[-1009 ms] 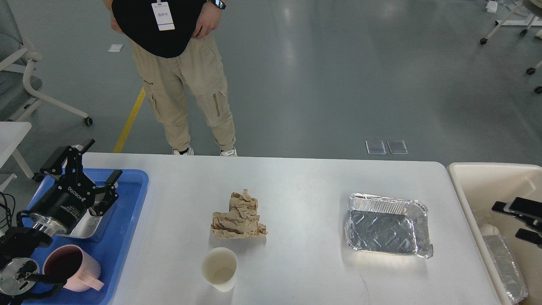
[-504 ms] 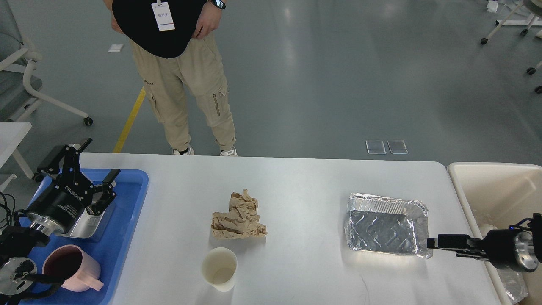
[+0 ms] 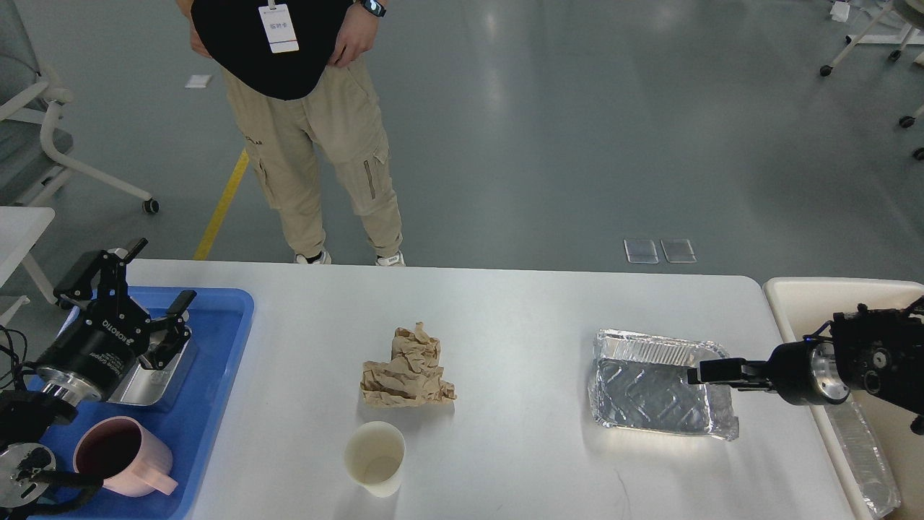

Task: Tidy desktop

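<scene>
The white desktop [image 3: 520, 325] holds a crumpled brown paper [image 3: 408, 368] in the middle. A paper cup [image 3: 374, 458] stands upright in front of it, and an empty foil tray [image 3: 653, 386] lies to the right. My right gripper [image 3: 699, 373] reaches in from the right, pointing steeply down, its tip over the foil tray's right side. It is seen side-on, so its fingers cannot be told apart. My left gripper [image 3: 155, 278] stands open over a metal container [image 3: 159, 372] in the blue tray [image 3: 224, 347], holding nothing.
A pink mug [image 3: 119, 456] sits at the near end of the blue tray. A beige bin [image 3: 808, 296] beside the table's right edge holds a clear plastic piece [image 3: 863, 455]. A person [image 3: 317, 130] stands at the far side.
My right arm has swung in from over the bin and now reaches left over the foil tray. My left gripper has drifted slightly left, still open.
</scene>
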Available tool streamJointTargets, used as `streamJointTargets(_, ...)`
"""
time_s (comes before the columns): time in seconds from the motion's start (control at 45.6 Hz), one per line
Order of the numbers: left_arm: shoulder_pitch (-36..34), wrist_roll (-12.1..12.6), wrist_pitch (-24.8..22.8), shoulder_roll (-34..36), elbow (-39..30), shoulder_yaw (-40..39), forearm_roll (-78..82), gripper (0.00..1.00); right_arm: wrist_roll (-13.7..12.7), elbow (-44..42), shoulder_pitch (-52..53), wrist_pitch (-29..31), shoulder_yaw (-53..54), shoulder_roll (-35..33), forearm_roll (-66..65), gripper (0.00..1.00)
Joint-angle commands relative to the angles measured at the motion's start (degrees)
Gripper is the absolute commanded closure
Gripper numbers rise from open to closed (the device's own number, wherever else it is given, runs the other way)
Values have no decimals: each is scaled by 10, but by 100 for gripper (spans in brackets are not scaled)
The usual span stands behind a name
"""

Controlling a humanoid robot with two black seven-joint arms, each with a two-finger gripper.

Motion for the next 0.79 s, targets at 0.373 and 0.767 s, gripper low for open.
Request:
streamJointTargets(0.373, 11, 0, -7, 5, 1, -10, 0, 3, 1, -103, -47, -9, 9, 70, 5, 0)
streamJointTargets(0.767, 18, -2, -8, 4, 0, -11, 0, 3, 12, -147, -76, -33, 12, 100, 6, 0)
